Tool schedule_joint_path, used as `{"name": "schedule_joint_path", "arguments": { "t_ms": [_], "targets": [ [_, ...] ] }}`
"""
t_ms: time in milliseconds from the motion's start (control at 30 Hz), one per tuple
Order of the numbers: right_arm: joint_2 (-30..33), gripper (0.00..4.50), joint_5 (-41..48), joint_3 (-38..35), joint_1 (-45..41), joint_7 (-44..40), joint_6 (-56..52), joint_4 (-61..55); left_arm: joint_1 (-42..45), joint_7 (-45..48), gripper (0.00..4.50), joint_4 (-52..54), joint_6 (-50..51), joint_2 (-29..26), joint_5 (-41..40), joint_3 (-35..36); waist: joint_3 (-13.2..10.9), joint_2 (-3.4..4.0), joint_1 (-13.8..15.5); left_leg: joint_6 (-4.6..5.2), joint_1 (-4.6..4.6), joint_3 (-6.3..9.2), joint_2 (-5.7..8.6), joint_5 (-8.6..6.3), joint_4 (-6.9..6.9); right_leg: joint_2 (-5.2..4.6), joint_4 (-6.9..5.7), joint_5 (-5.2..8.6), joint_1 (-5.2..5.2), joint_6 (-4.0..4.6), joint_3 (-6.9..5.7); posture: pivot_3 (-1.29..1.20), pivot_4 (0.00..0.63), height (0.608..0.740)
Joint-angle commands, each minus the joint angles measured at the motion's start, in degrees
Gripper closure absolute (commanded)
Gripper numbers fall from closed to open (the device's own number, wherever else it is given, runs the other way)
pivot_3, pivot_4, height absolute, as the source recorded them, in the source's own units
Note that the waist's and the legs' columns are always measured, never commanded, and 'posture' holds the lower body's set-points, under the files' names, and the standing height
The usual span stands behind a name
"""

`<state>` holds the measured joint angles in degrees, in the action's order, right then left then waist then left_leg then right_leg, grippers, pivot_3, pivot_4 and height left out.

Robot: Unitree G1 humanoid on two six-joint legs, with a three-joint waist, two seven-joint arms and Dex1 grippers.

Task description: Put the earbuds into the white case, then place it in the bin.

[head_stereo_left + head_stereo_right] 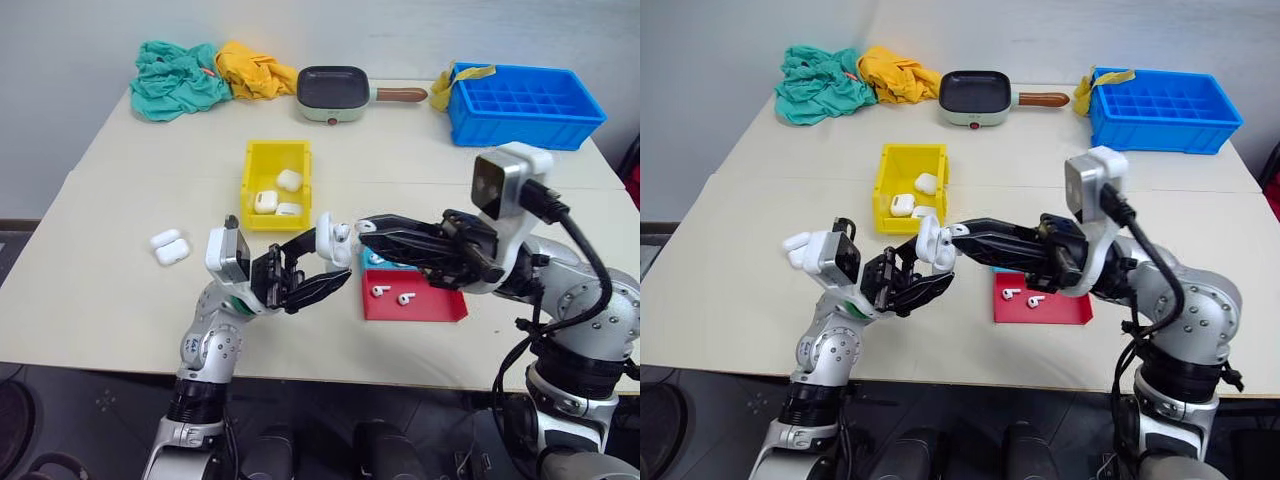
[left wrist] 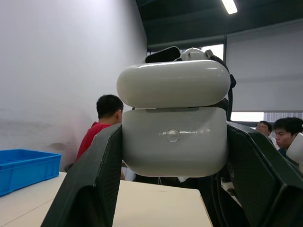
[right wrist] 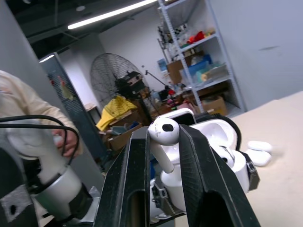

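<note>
My right hand (image 1: 362,228) pinches an earbud (image 3: 163,131) just above the open white case (image 1: 333,240) (lid up), clamped in my left hand (image 1: 318,272).

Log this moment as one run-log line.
left gripper: shut on open white case | right gripper: shut on earbud, at case mouth | bin: three cases inside | stage: inserting

teal tray (image 1: 378,262) mostly hidden behind right gripper (image 1: 357,228). white case (image 2: 173,118) interior hidden in left wrist view, only its back shows. person (image 3: 28,106) cut off by right wrist view's edge.
</note>
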<state>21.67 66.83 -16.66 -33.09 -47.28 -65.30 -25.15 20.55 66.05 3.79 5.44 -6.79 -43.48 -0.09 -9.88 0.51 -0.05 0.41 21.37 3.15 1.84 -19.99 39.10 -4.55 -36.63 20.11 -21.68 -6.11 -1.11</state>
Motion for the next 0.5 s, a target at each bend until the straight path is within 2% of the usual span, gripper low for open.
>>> {"name": "schedule_joint_path", "arguments": {
  "t_ms": [33, 500],
  "targets": [
    [0.15, 4.05, 0.28, 1.81, 0.16, 1.22, 3.8, -1.31, 1.19, 0.23, 1.72, 1.1, 0.02, 0.22, -0.68, 0.09, 0.0, 0.0, -0.03, 0.0, 0.0, 0.0, 0.0, 0.0, 0.0, 0.0, 0.0, 0.0, -0.01, 0.0, 0.0, 0.0, 0.15, 0.74],
    [4.05, 4.05, -1.21, 9.24, 2.63, -0.24, 8.33, -0.15, 0.82, -0.06, 1.72, 0.96, -1.18, 1.06, 0.24, 0.18, 0.0, 0.0, 0.07, 0.01, 0.0, 0.01, -0.01, 0.0, 0.0, 0.0, 0.12, 0.0, 0.0, 0.0, 0.0, 0.0, 0.15, 0.74]
  ]
}}
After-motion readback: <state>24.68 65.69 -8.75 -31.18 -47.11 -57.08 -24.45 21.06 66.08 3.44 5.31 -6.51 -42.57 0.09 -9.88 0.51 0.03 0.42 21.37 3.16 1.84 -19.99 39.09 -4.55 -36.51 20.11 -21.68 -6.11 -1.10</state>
